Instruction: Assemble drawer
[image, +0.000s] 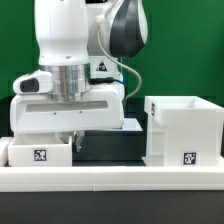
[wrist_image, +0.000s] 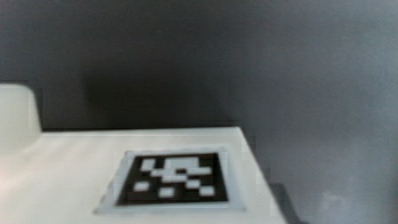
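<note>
Exterior view: gripper (image: 69, 135) low behind small tray (image: 38, 153), casing (image: 182, 128) well apart; claw nearly shut. Wrist view alone: tag (wrist_image: 175, 178) close-up.

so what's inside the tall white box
The tall white plastic casing is open on top; only bare white inner walls show near its rim, and nothing pokes out. Its front wall hides the lower inside and floor.

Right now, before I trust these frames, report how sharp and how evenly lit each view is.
Wrist view: soft throughout, the tag blurred at its edges, the dark backdrop without detail. Exterior view: sharper, evenly lit, no glare; the casing and the small tray read bright white, with their edges distinct.
</note>
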